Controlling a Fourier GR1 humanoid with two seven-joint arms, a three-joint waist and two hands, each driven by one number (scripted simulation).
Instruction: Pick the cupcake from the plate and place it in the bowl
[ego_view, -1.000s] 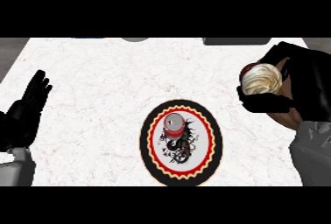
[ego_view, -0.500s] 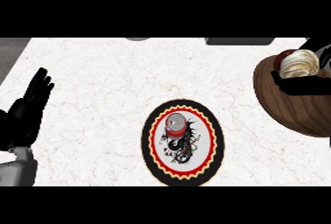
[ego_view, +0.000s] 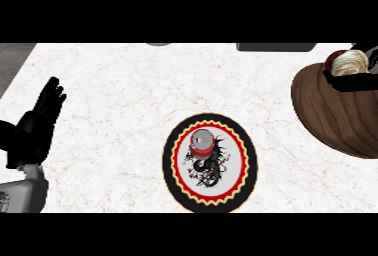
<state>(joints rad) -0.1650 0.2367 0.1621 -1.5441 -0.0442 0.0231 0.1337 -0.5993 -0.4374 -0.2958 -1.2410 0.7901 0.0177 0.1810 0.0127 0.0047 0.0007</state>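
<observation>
Cupcake (ego_view: 347, 64) sat over the wooden bowl (ego_view: 332, 112), my right hand (ego_view: 360, 82) curled round it | plate (ego_view: 210, 200) mid-counter (ego_view: 133, 90) | left hand (ego_view: 40, 125) rested, fingers straight.

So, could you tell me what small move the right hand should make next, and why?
Probably open the right hand and let go: the cream-frosted cupcake it holds already sits over the brown wooden bowl, far from the round black-rimmed plate. The left hand rests open.
</observation>
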